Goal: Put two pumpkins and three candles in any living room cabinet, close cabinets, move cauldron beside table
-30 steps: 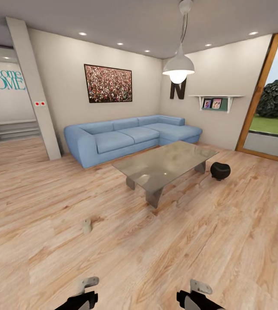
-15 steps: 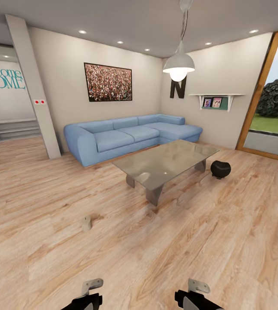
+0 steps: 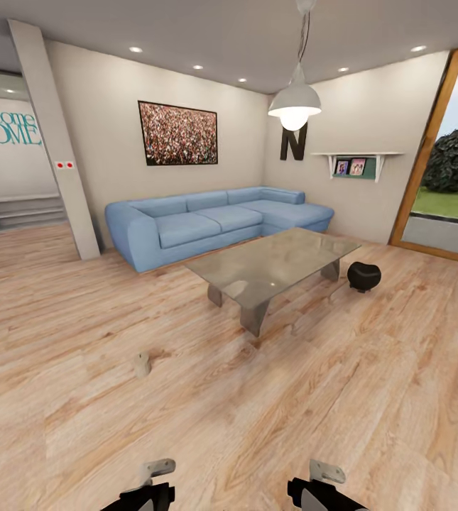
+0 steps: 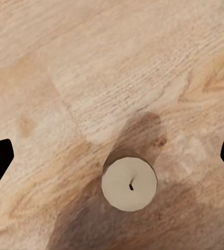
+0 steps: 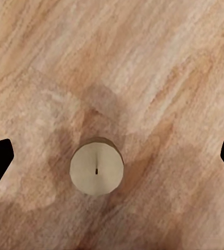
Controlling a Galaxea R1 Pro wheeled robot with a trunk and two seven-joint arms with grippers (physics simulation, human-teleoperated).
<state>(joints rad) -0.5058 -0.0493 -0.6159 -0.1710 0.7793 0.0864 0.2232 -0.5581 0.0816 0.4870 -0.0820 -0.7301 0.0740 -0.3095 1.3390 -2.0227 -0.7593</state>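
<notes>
Below each wide-spread gripper, a candle on the floor.
Left gripper over candle; right gripper over second candle; neither holds anything.

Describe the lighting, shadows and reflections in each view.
Head view: lit pendant lamp and ceiling spots give even light; glass table shows pale reflections. Left wrist view: a soft dark shadow spreads beside the candle. Right wrist view: fainter blotchy shadow around its candle.

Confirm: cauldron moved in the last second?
No. The cauldron stays beside the glass table; the whole head view shifted slightly, so the camera moved.
</notes>
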